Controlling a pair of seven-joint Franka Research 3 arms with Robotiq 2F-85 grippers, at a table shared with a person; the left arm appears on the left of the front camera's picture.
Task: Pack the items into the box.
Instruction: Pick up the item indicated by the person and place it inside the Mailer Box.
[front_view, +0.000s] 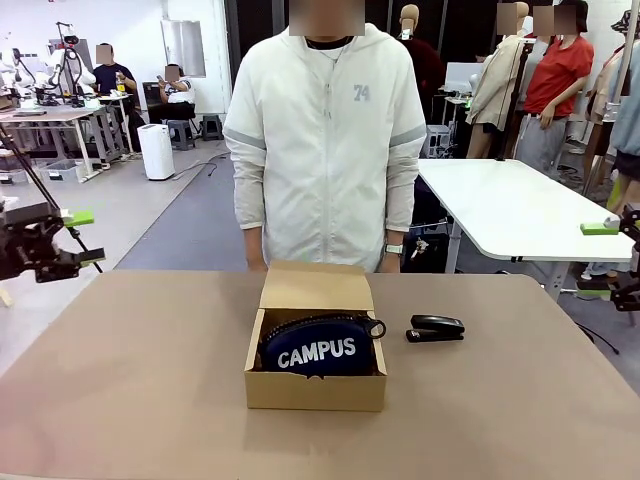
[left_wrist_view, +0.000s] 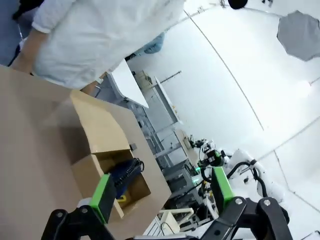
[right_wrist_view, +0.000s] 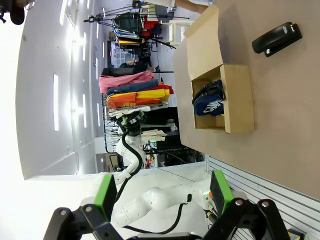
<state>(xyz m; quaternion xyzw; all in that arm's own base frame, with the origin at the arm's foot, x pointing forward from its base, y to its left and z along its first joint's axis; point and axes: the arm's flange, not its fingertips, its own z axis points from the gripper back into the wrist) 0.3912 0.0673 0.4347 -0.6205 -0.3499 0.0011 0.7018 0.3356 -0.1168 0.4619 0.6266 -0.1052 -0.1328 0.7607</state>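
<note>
The box sits in the middle of the surface with its flap open, tilted back toward the person who stands at the far edge right behind it. Inside lies the pouch, taking up most of the box's width. It lies flat, with its white "CAMPUS" lettering facing up and toward the robot's side, and its zipper pull is at the far right corner, next to the box wall. The stapler is outside the box, lying closed on the surface just to the right of the far right corner and apart from the cardboard. The left gripper hangs at the left edge of the surface, well away from the box, with its green pads spread apart and nothing between them. In its own wrist view the left gripper shows the same wide gap, and beyond it are the box, the raised flap and the dark pouch inside. The right gripper is at the right edge, partly cut off by the frame, also well clear of the things. Seen from its wrist, the right gripper has its jaws wide apart and empty. Farther off in that view are the box with the pouch in it and the stapler lying beside it on the surface.
</note>
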